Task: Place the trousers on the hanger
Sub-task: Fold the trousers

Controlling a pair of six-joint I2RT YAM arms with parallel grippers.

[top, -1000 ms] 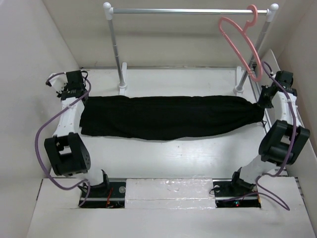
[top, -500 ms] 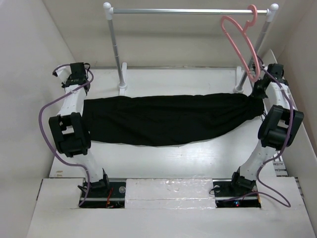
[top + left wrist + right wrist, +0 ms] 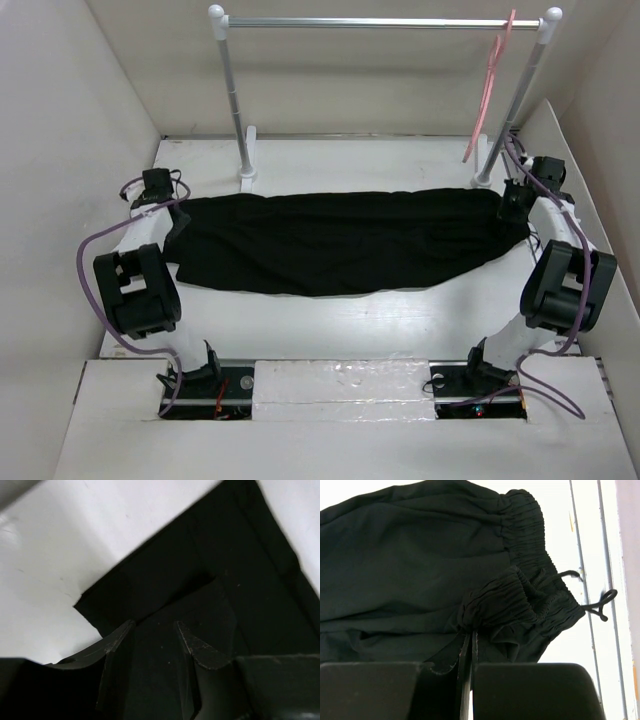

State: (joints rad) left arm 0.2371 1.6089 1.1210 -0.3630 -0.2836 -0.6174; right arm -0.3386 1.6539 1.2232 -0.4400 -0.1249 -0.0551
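Observation:
The black trousers [image 3: 340, 240] lie flat across the table, legs to the left and waistband to the right. My left gripper [image 3: 175, 212] is at their left end. In the left wrist view its jaws [image 3: 154, 625] stand open over the leg hem [image 3: 210, 570], with fabric under and between the fingers. My right gripper [image 3: 512, 205] is at the right end. In the right wrist view it [image 3: 470, 635] is shut on the gathered waistband [image 3: 510, 600], with the drawstring [image 3: 595, 602] trailing off to the right. The pink hanger [image 3: 488, 90] hangs edge-on from the rail's right end.
The silver rail [image 3: 380, 22] spans the back on two posts, the left post [image 3: 232, 100] and the right post [image 3: 515, 100], whose feet stand just behind the trousers. White walls close in on both sides. The right wall is close to my right arm.
The hanger has turned from face-on to edge-on. My left gripper has come down to the leg end. My right gripper has moved slightly inward and down with the waistband, and the trousers lie about where they were.

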